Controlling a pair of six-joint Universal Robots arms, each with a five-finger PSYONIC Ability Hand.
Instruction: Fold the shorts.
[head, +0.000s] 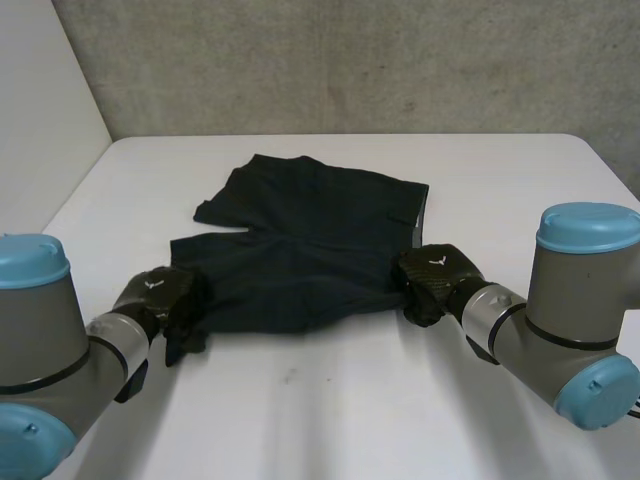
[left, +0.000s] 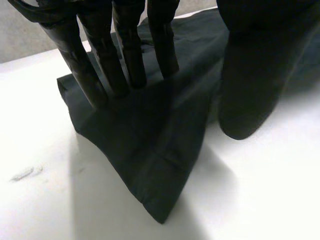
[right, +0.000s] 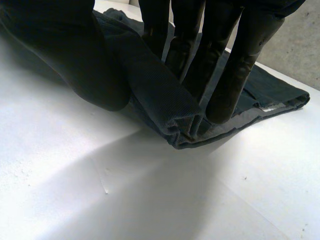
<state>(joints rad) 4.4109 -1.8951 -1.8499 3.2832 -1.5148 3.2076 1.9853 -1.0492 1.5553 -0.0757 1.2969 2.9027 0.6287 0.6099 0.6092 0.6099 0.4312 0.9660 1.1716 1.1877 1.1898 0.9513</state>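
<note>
Grasping step: the shorts (head: 310, 240) lie spread on the bench (head: 330, 400). The left hand (head: 160, 297), seemingly, and the right hand (head: 435, 280) each pinch a near corner of the shorts. Next, both corners need lifting together toward the shorts' far edge.

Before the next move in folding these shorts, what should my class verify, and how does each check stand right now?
1. Left hand holds the near left corner of the shorts: ok.
2. Right hand pinches the near right corner: ok.
3. Far half of the shorts lies spread on the table: ok.
4. Each hand grips every layer of cloth: cannot tell.
5. Hands roughly level with each other: ok.
</note>
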